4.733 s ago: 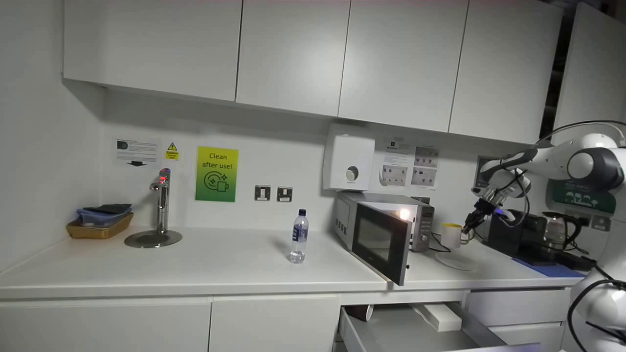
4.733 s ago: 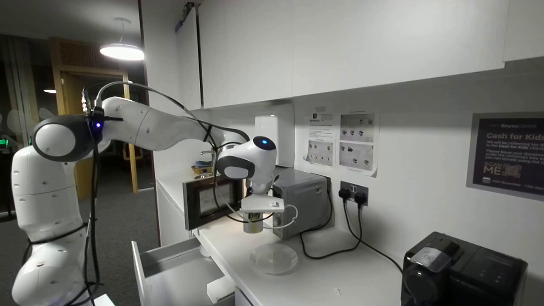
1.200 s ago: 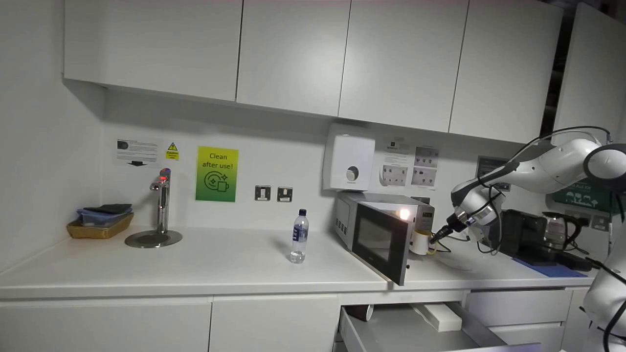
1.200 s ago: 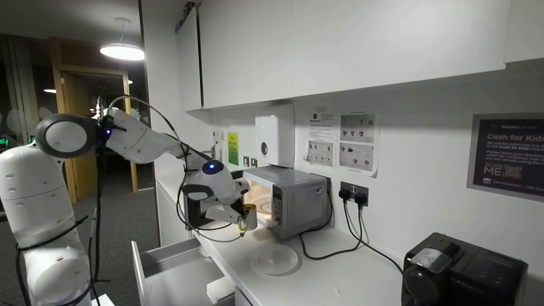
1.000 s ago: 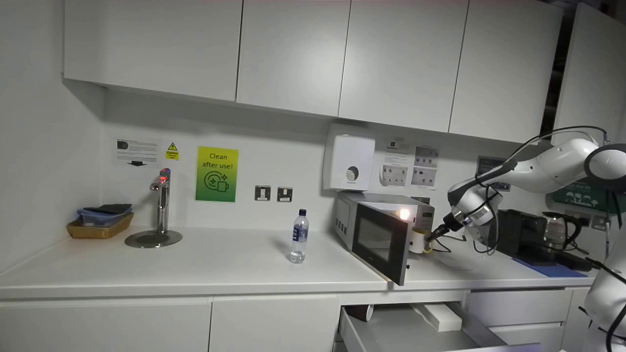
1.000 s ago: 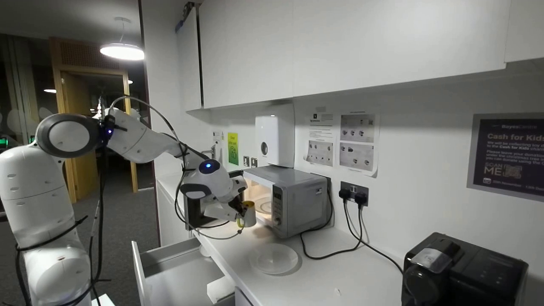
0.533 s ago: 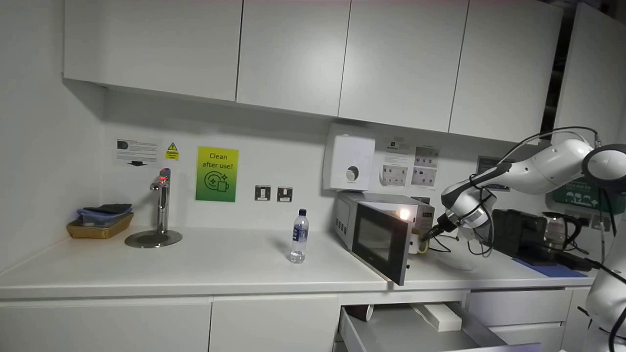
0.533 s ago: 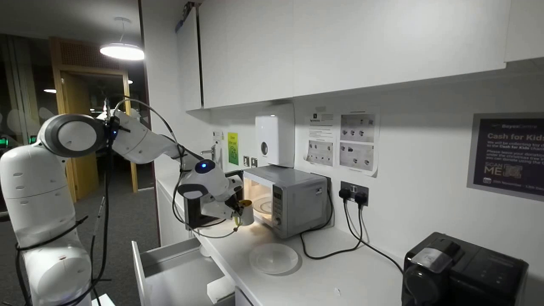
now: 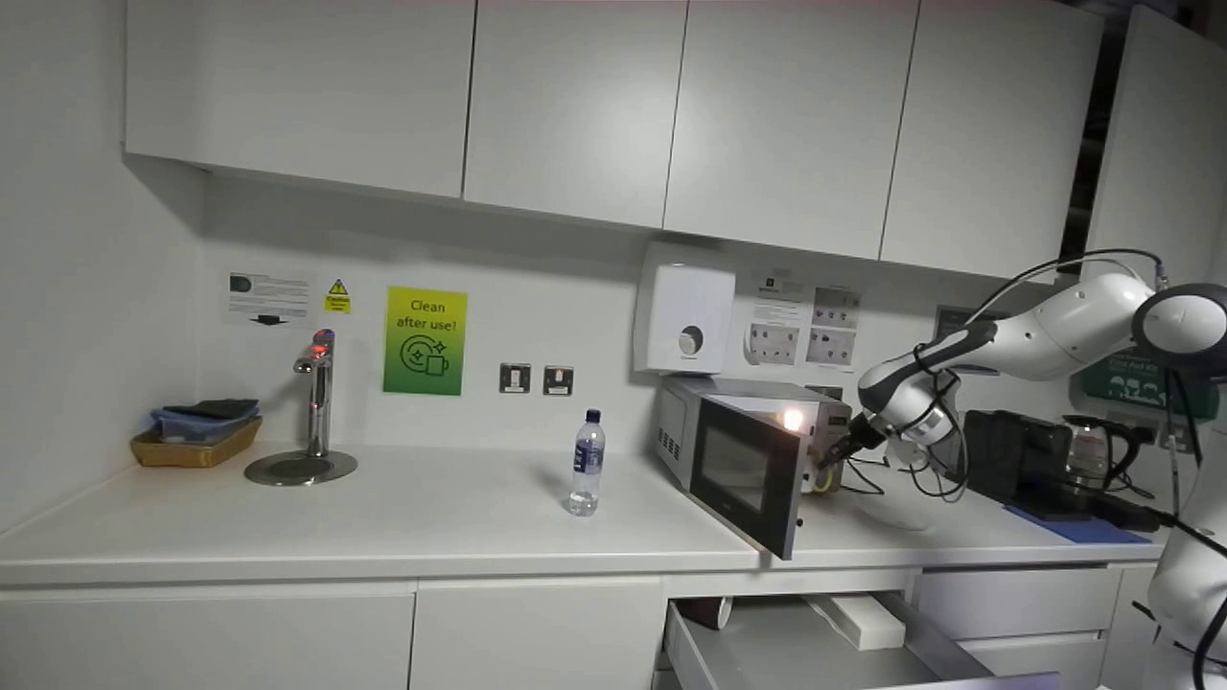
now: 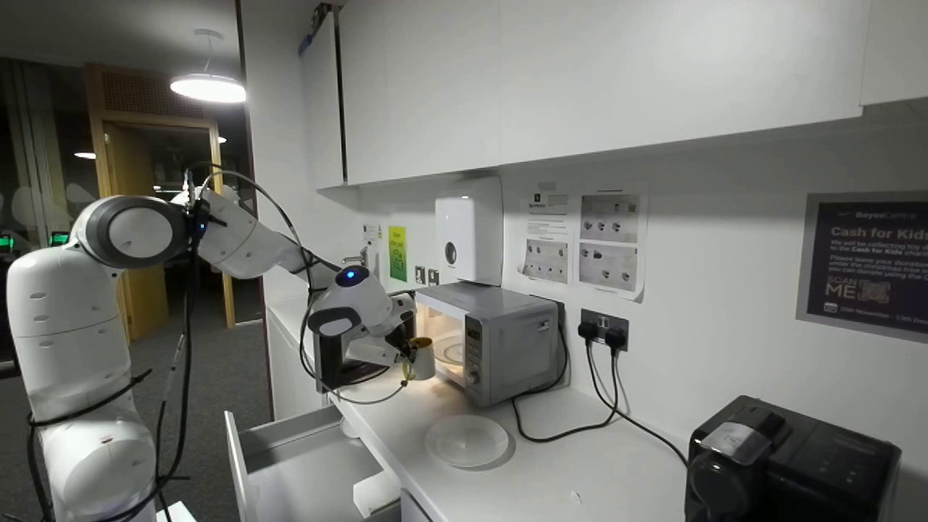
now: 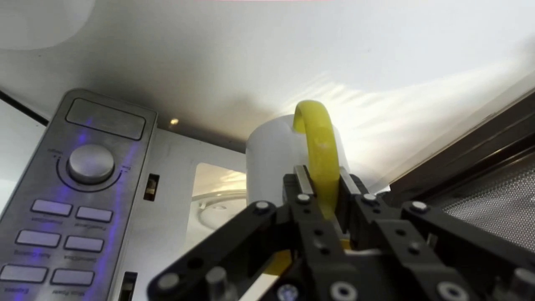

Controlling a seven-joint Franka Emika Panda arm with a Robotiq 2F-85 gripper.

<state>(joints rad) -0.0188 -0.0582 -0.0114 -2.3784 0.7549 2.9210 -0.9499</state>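
My gripper is shut on the yellow handle of a white mug, one finger on each side of it. In an exterior view the mug shows a yellow inside and stands roughly upright, held in front of the lit opening of the microwave. The microwave door is swung open and hides part of the mug in an exterior view, with the gripper just right of the door's edge. Inside the microwave lies a glass turntable.
On the counter a clear plate lies close by. Below, a drawer is pulled out, with a white box in it. A water bottle stands left of the microwave, and a coffee machine stands beyond the plate.
Several seconds ago the mug was over the plate; the arm has since carried it to the microwave's front. Over the last second it has edged farther behind the door, still gripped by its handle.
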